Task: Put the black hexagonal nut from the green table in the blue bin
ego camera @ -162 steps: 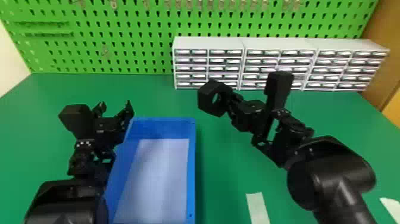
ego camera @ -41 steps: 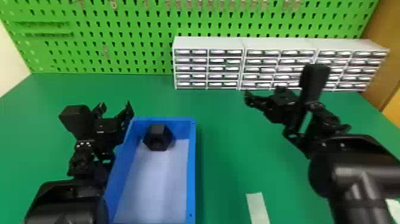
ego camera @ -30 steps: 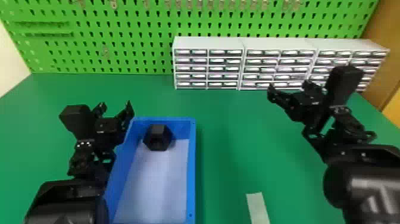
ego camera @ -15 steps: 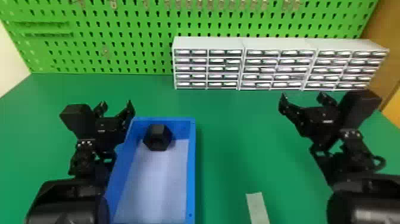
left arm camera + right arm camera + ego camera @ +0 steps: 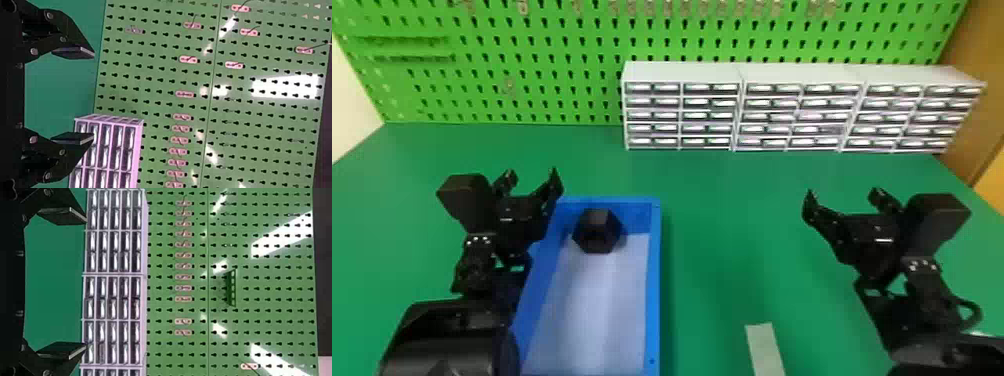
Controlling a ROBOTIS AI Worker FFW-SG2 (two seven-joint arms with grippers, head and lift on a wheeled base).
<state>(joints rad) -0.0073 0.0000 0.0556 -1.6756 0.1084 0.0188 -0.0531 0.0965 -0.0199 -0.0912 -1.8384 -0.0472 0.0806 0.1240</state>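
The black hexagonal nut (image 5: pixel 598 231) lies inside the blue bin (image 5: pixel 655 280), at its far end. My left gripper (image 5: pixel 533 181) is parked open beside the bin's far left corner, with nothing between its fingers. In the left wrist view the same left gripper (image 5: pixel 93 96) has its fingers wide apart. My right gripper (image 5: pixel 843 196) is over the right part of the green table (image 5: pixel 722 200), well away from the bin and holding nothing. The right wrist view has the right gripper (image 5: pixel 86 283) with its two fingers spread.
White drawer cabinets (image 5: pixel 682 116) line the back of the table, right of centre. Behind them rises a green pegboard (image 5: pixel 542 65) with hooks. A pale strip (image 5: pixel 765 350) lies near the front, between the bin and my right arm.
The nut was held by my right gripper right of the bin and is now inside it, released. The right arm has since drawn away to the right and turned. The left arm is still.
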